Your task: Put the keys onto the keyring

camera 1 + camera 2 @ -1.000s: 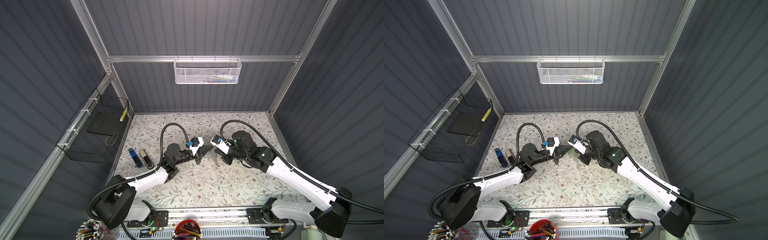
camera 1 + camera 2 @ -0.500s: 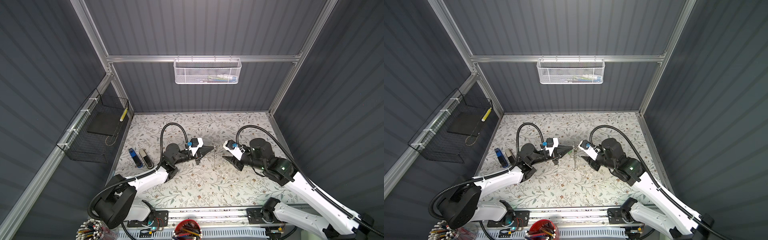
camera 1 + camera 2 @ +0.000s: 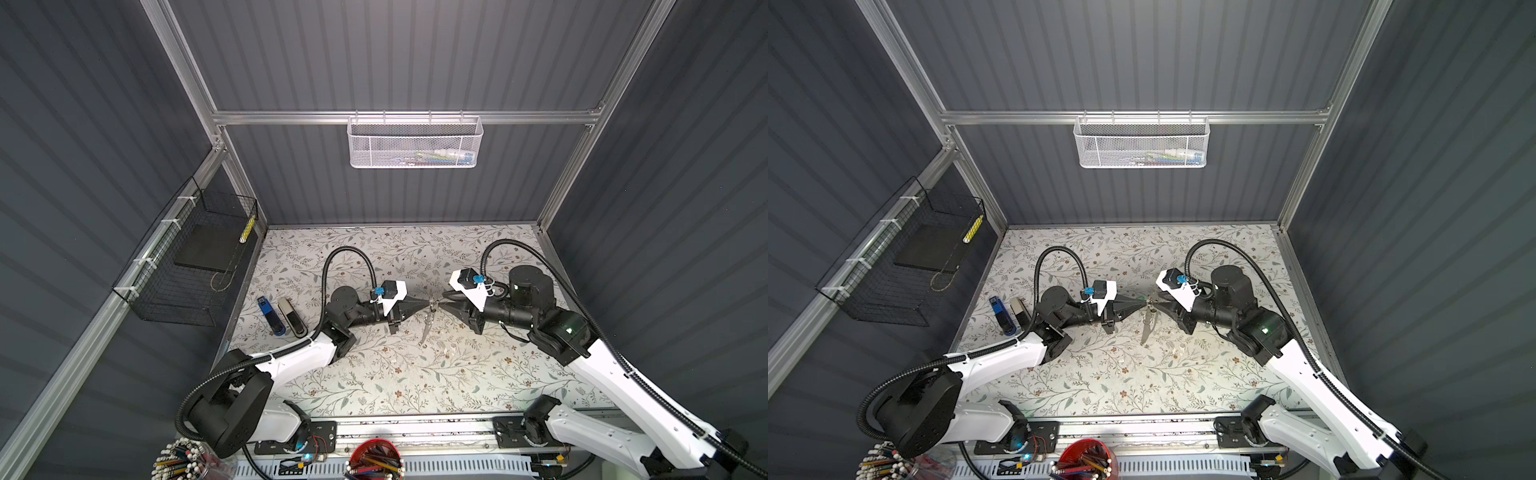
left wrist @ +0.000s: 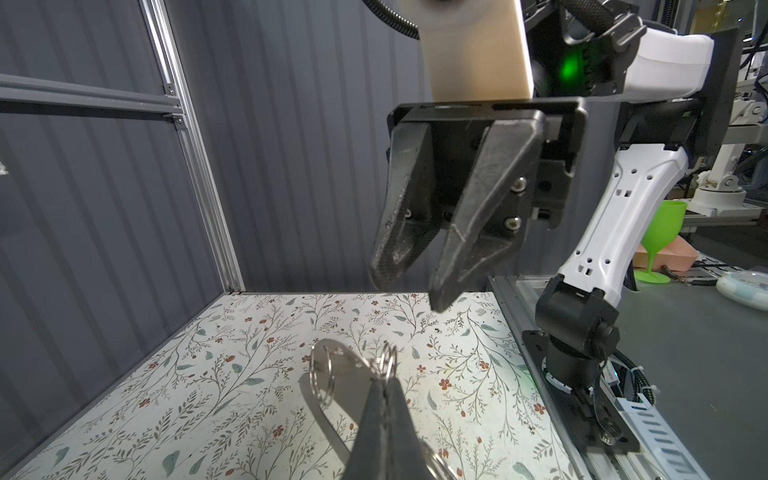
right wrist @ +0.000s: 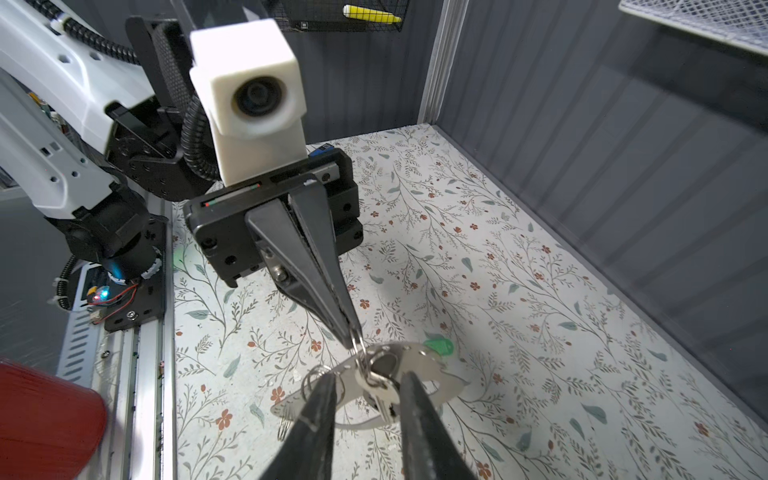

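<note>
- While your left gripper (image 5: 352, 336) was clamped shut on a small metal loop, the flat grey metal oblong keyring (image 5: 419, 361) with a large oval cutout hung from that loop above the floral-patterned table (image 5: 540, 291).
- In both top views the keyring (image 3: 425, 328) dangled mid-table, just below where the two grippers met nose to nose.
- Your right gripper (image 5: 369, 376) had its jaws parted, one finger on each side of a small silver metal key (image 5: 384, 401) that hung against the plate. No grip showed, and whether either finger touched could not be told.
- A green plastic tag (image 5: 438, 347) showed beyond the plate. You could not tell whether it lay on the table or hung from a loop.
- Judged from this, the keyring was light, thin and stiff, with slick metal faces, and it would swing freely from its single pinched loop.
- The key looked small and slippery. Taking it across the flat faces of its head seemed the surest hold.
- Any push on the plate would likely have set it swaying, so a slow, square closing seemed wise.
</note>
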Controlling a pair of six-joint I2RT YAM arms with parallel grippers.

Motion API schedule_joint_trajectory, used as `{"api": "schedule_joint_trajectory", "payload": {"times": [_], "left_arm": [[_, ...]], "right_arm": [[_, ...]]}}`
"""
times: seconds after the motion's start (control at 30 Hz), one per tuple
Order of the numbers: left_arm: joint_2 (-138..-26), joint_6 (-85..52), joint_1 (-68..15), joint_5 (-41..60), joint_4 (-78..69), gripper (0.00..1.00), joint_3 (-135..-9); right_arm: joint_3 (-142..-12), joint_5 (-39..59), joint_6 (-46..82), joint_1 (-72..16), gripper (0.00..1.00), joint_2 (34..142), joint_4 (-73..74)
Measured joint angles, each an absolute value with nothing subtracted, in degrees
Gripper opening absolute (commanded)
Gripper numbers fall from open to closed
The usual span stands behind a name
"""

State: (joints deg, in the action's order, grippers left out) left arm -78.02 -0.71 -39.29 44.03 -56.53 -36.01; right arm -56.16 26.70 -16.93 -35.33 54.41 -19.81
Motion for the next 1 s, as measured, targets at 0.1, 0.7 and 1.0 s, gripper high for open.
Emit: {"api": "schedule_joint_trajectory", "payload": {"times": [0.1, 0.7, 1.0], "left_arm": [[-78.0, -0.7, -39.3, 44.5, -56.2, 0.0, -36.3], [-78.0, -0.7, -39.3, 45.1, -56.2, 0.0, -36.6], [-78.0, -1.0, -39.3, 45.1, -56.1, 0.0, -36.9]], "right_arm": [[-56.2, 28.0, -16.9, -35.3, 0.26, 55.5, -19.7], [-56.3, 28.5, -17.1, -35.3, 0.14, 58.3, -20.2], [-56.3, 29.3, -18.2, -35.3, 0.0, 58.5, -20.2]]}}
